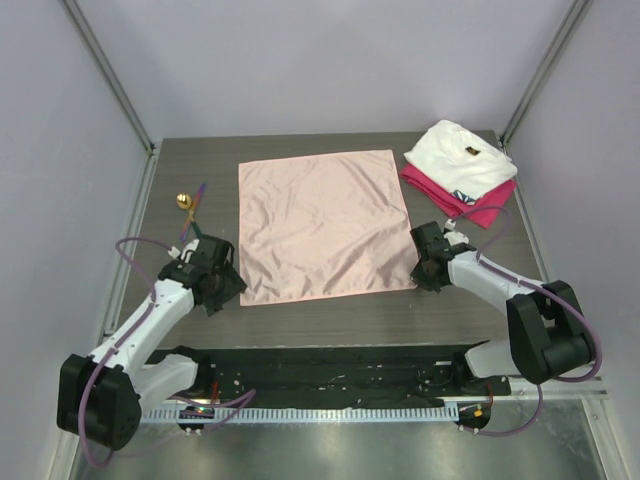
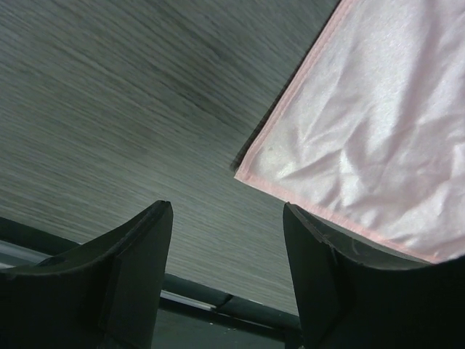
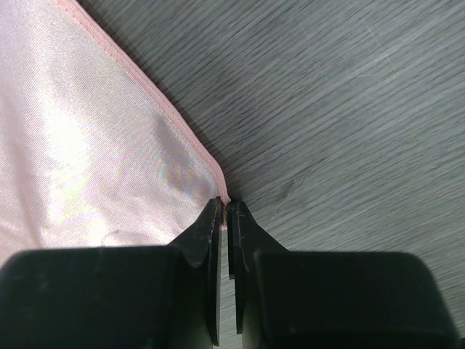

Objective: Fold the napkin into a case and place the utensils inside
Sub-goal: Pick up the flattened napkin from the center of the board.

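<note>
The salmon-pink napkin (image 1: 322,226) lies spread flat in the middle of the table. My right gripper (image 1: 427,270) is shut on the napkin's near right corner (image 3: 224,198), pinching the hem between its fingertips. My left gripper (image 1: 226,285) is open just left of the near left corner (image 2: 243,174), with bare table between its fingers (image 2: 149,247). The utensils (image 1: 189,208) lie at the far left: a gold round bowl and thin purple and green handles.
A folded white cloth (image 1: 462,158) lies on a folded magenta cloth (image 1: 470,203) at the far right corner. A black rail (image 1: 330,375) runs along the near edge between the arm bases. Metal posts stand at the back corners.
</note>
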